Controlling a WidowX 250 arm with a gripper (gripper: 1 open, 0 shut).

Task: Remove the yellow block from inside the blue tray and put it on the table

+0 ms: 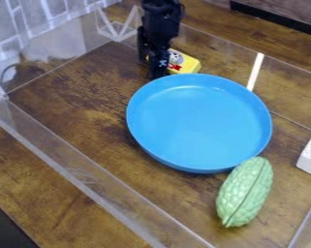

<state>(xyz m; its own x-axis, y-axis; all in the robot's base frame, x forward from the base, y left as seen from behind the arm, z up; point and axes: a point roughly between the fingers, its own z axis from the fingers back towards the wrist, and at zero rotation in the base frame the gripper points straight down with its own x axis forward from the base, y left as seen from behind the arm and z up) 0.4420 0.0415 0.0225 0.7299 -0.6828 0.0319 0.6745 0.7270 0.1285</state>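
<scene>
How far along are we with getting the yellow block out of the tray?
Nearly finished: the yellow block sits on the table, beyond the rim of the blue tray. The end effector is right beside it; whether it grips the block is hard to see. Probably only backing away remains.

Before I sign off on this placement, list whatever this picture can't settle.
- Fingers: dark and blurred in the camera view, so their tips can't be told apart.
- Yellow block: its left part is hidden behind the gripper; its picture is too small to read.
- White object: cut off by the right edge.
</scene>
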